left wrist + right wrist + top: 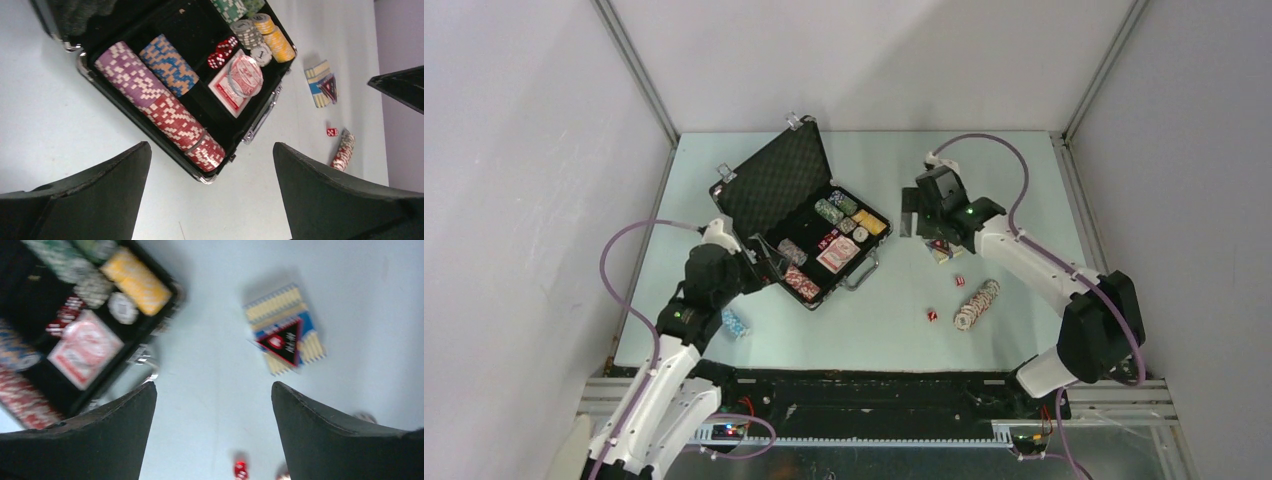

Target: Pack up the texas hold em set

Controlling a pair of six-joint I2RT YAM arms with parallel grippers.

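The black case (774, 185) lies open mid-table, lid tilted back. Its tray holds rows of chips (165, 107), a red card deck (235, 82) and red dice (222, 51). My left gripper (762, 262) hovers at the case's near corner, open and empty, seen close up as the left gripper (211, 145). My right gripper (914, 220) is open over bare table to the right of the case, in close view as the right gripper (213, 385). A blue-and-yellow card deck (285, 335) lies loose just beyond it. Two red dice (959, 281) (932, 315) and a toppled red-white chip stack (977, 303) lie on the table.
A few blue chips (735, 323) lie on the table beside my left arm. The case's silver handle (262, 115) faces the loose pieces. White walls with metal rails (639, 75) enclose the table on three sides.
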